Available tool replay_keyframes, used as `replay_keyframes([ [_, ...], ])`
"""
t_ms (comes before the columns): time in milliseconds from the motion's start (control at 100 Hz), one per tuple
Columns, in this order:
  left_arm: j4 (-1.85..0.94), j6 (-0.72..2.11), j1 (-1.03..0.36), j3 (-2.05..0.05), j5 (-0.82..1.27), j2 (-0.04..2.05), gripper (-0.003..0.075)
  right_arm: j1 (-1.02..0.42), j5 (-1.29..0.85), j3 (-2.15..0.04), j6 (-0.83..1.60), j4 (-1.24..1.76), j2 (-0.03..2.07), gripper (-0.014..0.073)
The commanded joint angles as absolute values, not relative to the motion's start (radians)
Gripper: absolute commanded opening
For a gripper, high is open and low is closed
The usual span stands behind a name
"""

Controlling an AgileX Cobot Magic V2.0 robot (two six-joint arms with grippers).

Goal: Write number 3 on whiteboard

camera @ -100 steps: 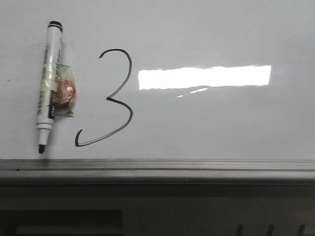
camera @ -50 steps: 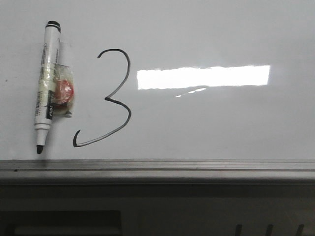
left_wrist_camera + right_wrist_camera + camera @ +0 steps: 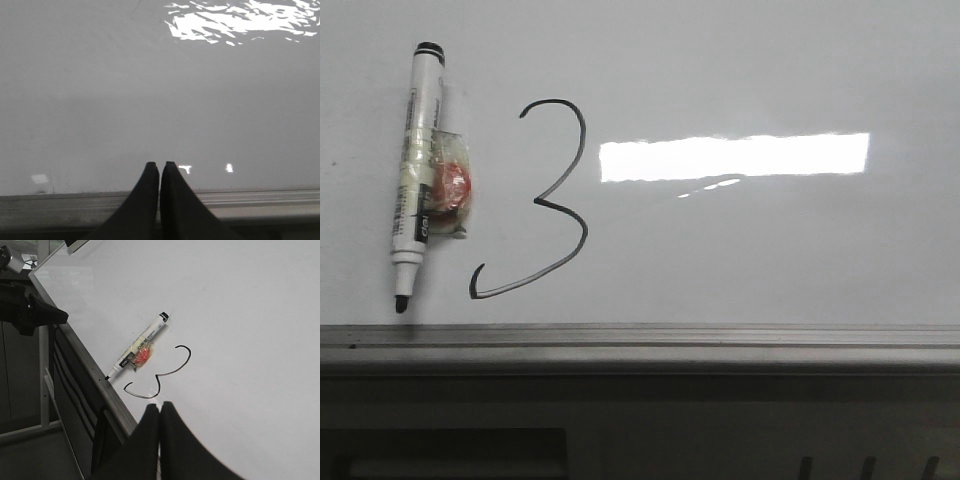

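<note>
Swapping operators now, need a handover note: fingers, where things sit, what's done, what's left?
Left gripper: fingers shut, empty, over the large glossy white whiteboard near its grey edge rail.
Right gripper: fingers shut, empty, beside the drawing.
Thin black hand-drawn number 3 looks complete.
White black-tipped marker with a red taped-on piece lies released on the board, left of the digit.
Left: apparently nothing but retracting the arms.

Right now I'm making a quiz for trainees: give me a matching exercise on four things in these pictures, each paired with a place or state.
Things:
1. marker
2. number 3
3. light reflection
4. left gripper

Descriptions:
A. bright bar right of the digit
B. shut, holding nothing
C. lying uncapped left of the digit
D. drawn in black on the whiteboard

Pairs: 1-C, 2-D, 3-A, 4-B
</note>
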State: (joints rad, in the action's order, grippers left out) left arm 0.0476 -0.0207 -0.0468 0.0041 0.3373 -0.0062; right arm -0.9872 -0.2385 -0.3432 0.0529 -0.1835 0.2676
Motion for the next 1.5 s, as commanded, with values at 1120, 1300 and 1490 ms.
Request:
replay_keyframes([
  [1120,0.045,-0.032,-0.043,0.038,0.27,-0.031,-0.002,-0.864,0.008,-0.341,0.037,-0.137,0.274,-0.0053],
  [1300,0.045,-0.032,-0.043,0.038,0.27,-0.031,-0.002,-0.628,0.152,-0.251,0.037,-0.137,0.274,-0.0053],
  [1490,0.045,-0.032,-0.043,0.038,0.27,-0.031,-0.002,-0.409,0.158,-0.173,0.037,0.0,0.274,-0.0053],
])
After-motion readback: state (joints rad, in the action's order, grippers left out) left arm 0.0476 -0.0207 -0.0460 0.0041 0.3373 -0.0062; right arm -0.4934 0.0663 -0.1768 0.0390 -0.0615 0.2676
